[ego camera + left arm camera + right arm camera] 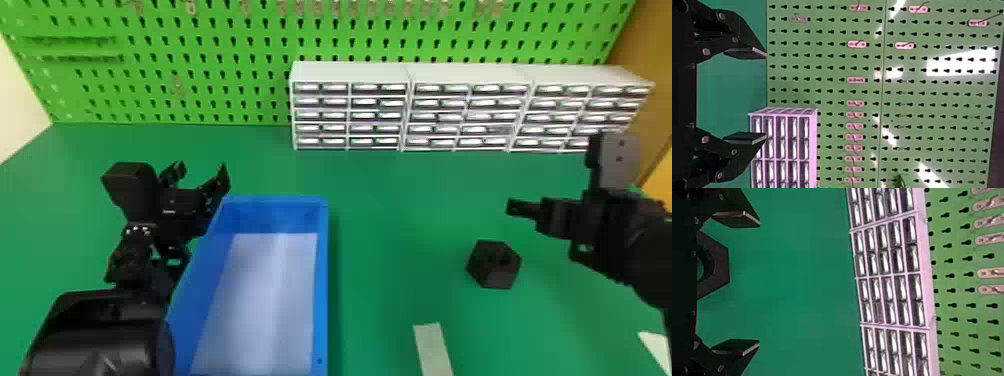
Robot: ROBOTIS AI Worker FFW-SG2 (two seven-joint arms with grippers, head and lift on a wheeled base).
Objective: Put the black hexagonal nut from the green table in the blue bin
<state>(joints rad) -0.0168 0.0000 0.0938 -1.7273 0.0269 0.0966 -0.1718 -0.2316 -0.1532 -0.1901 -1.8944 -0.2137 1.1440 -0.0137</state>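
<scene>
"Our left arm [100, 330] comes nearest the camera, at the left of the blue bin [321, 280]. Where do we have its end effector?"

"We have the left end effector [201, 172] beside the bin's far left corner; we can't tell whether it touches the rim. In the left wrist view we see its fingers wide apart, with nothing between the pads [746, 138]."

"And the black hexagonal nut [494, 265]?"

"We see it on the green counter [390, 210], to the right of the bin and well apart from it."

"How about our other side?"

"We have the right end effector [555, 177] farther right of the bin than the nut, and a little farther from us. It's wide too, and it grips nothing. In the right wrist view we see the nut in the space between the spread fingers, clear of both pads [736, 219]."

"What else do we see around the bin?"

"Behind it and to its right we see the drawer cabinets [350, 107], with the green pegboard [200, 65] behind. To its right, nearer us than the nut, we see a pale strip [432, 350] on the counter."
</scene>
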